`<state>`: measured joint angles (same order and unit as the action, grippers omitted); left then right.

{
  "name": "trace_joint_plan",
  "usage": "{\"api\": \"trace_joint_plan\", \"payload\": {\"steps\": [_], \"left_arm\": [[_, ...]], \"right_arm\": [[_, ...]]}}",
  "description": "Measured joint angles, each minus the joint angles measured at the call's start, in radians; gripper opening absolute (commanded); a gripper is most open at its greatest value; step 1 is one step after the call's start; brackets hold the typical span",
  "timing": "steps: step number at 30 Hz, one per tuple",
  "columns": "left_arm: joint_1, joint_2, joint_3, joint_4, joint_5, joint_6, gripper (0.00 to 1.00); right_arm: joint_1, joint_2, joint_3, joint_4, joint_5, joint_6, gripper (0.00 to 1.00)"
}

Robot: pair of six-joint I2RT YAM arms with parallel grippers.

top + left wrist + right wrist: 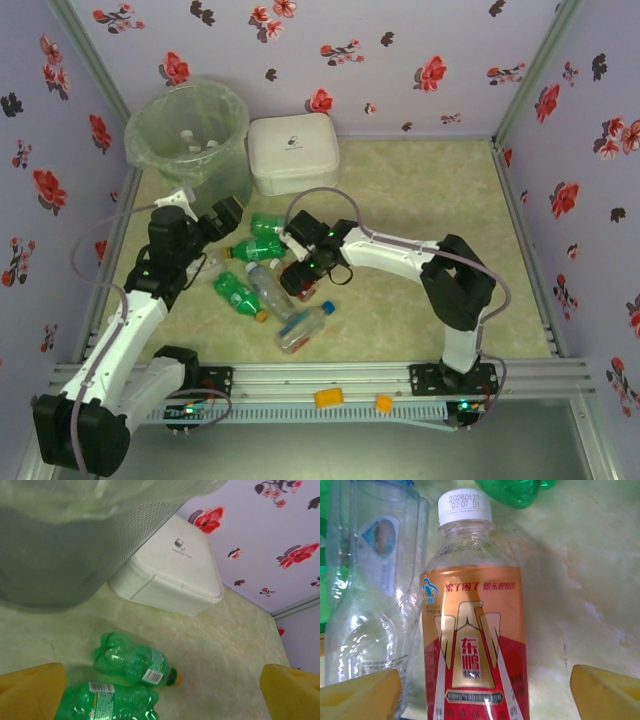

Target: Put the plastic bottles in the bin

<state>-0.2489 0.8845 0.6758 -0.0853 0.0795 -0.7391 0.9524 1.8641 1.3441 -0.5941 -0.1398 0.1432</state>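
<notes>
Grasp step: right gripper (485,690) straddles red-labelled bottle (470,610), fingers (605,690) wide, seemingly not touching; next, close. Left gripper (160,690) beside bin (65,555), agape, empty.

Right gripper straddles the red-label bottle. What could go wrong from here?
1. The clear bottle lies right beside the red-label bottle, at one finger of the right gripper: closing may pinch both.
2. The left gripper hangs open over the green bottles near the bin; the right arm may cross it on the way there.
</notes>
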Motion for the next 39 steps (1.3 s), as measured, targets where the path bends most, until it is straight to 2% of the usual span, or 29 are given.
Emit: {"api": "trace_joint_plan", "payload": {"steps": [9, 14, 21, 28, 35, 39], "left_arm": [[0.000, 0.026, -0.023, 0.050, 0.000, -0.074, 1.00], [-0.002, 0.038, -0.027, 0.082, 0.000, -0.100, 1.00], [-0.019, 0.072, -0.039, 0.122, 0.002, -0.127, 1.00], [-0.086, 0.112, -0.032, 0.145, 0.004, -0.143, 1.00], [-0.186, 0.181, 0.020, 0.208, 0.004, -0.146, 1.00], [-0.245, 0.230, 0.033, 0.267, 0.004, -0.151, 1.00]], "right_arm": [[0.011, 0.072, 0.021, -0.045, 0.055, -0.055, 0.76], [0.011, 0.075, 0.021, -0.048, 0.068, -0.072, 0.60], [0.011, 0.061, 0.000, -0.020, 0.070, -0.085, 0.55], [-0.013, -0.071, -0.081, 0.034, 0.040, -0.079, 0.52], [-0.130, -0.279, -0.187, 0.193, -0.060, 0.019, 0.50], [-0.179, -0.339, -0.240, 0.318, -0.104, 0.095, 0.49]]}}
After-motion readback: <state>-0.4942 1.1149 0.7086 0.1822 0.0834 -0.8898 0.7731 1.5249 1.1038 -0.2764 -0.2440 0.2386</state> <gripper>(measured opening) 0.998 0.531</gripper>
